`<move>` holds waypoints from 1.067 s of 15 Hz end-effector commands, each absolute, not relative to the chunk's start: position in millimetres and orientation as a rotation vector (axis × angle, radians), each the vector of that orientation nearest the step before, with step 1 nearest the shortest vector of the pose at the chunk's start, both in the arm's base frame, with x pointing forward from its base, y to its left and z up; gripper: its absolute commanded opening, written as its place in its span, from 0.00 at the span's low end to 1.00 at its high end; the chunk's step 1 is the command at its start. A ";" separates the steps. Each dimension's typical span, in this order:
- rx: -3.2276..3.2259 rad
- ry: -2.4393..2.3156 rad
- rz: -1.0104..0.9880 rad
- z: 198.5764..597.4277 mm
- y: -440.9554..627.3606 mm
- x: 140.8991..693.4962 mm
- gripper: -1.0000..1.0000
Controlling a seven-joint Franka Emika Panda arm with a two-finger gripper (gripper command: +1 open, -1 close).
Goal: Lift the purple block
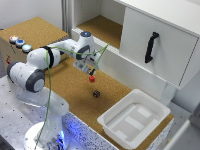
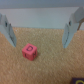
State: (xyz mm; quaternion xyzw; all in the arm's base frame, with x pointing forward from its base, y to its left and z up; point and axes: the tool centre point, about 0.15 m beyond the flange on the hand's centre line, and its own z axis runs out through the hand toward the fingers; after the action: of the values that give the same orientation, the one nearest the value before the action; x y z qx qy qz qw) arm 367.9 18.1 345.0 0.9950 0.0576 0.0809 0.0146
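Claw [image 1: 90, 73] hangs well above the cork board [image 1: 75, 95] in the exterior view, at the end of the white Franka arm [image 1: 37, 67], and at this size the view does not settle how its fingers stand; a small red block [image 1: 92, 78] sits right beneath it, while the purple block [image 1: 96, 93], a tiny near-black cube, lies apart from both, closer to the white plastic bin [image 1: 134, 120] at the exterior view's right. A white cabinet with a black handle [image 1: 151, 47] stands behind, and coloured buttons [image 1: 19, 43] sit on a box at the exterior view's left. Seen from the wrist, the claw [image 2: 41, 30] is spread wide with nothing between its two fingers [image 2: 6, 29], and the red block [image 2: 29, 51] lies on the cork [image 2: 55, 62] just ahead of the gap; the purple block shows at the bottom-right corner of this view. Judging from this, the task is barely begun: nothing is grasped, the purple block rests untouched on the cork, and the claw appears lined up nearer the wrong piece, so the approach, the grip and the lift all remain
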 end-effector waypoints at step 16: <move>3.079 0.271 0.207 249.9 -76.0 352.8 1.00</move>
State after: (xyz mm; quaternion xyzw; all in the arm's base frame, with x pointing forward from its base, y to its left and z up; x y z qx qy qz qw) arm 329.7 -58.2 279.3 0.9950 0.0552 0.0833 0.0030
